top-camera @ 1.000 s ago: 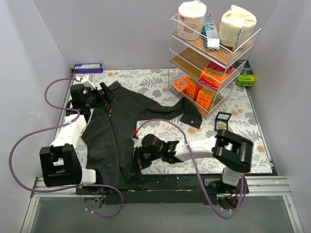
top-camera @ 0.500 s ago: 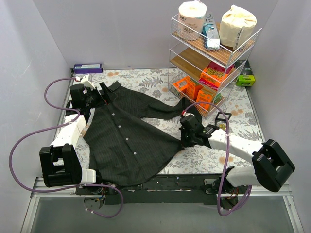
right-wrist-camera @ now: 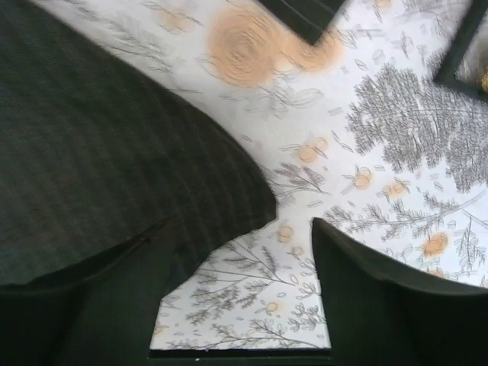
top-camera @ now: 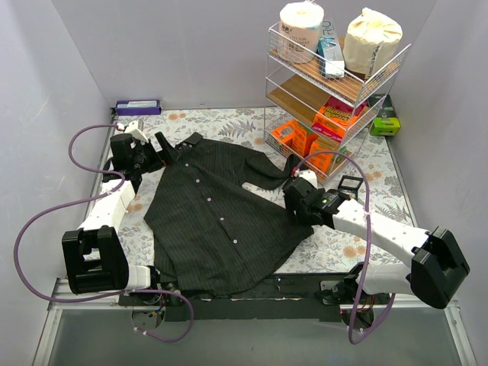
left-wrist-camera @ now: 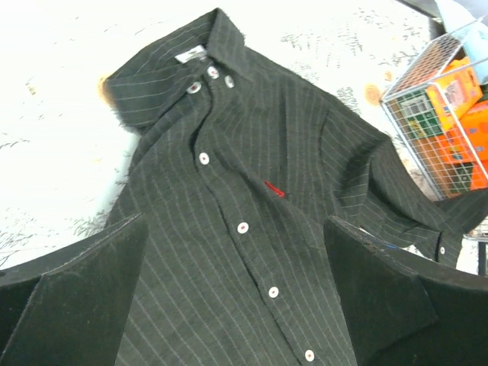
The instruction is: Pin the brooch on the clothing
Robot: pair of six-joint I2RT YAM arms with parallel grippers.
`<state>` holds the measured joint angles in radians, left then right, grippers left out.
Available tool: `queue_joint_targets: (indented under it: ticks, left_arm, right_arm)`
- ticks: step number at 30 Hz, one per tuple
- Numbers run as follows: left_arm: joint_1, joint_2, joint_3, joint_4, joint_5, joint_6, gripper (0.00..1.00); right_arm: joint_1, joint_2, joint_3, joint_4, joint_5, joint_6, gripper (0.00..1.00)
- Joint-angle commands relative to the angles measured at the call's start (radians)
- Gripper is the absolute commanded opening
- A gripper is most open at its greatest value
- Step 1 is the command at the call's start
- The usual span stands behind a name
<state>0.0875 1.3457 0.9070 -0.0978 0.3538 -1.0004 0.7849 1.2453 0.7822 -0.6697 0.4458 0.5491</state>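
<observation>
Shirt lay spread front-up mid-bench, no brooch on it, so pinning not started. Left tool released by collar, 10 o'clock. Right tool released, empty, at hem, 3 o'clock. Brooch maybe in black box past it, too small to tell.

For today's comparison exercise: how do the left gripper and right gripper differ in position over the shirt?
The left gripper sits by the collar of the shirt; the right gripper at its side edge near the wire rack. Between the left gripper's fingers lies shirt; between the right gripper's, mostly floral mat. Both are open, holding nothing.
</observation>
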Motion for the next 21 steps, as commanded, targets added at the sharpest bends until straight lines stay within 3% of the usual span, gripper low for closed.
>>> queue_joint_targets:
  ticks: [1,5,12,21]
  left_arm:
    - [0.049,-0.010,-0.003,-0.069,-0.062,0.025,0.98]
    - [0.152,-0.002,-0.059,-0.095,-0.015,-0.012,0.98]
    - [0.170,0.003,-0.096,-0.115,-0.013,0.006,0.98]
    - [0.169,0.009,-0.132,-0.184,-0.053,0.048,0.98]
  right_arm:
    - [0.130,-0.041,0.133,0.036,0.024,-0.055,0.87]
    - [0.260,0.003,0.181,0.165,-0.042,-0.098,0.88]
    - [0.439,0.225,0.278,0.502,-0.318,-0.170,0.89]
    - [0.542,0.511,0.491,0.575,-0.468,-0.195,0.86]
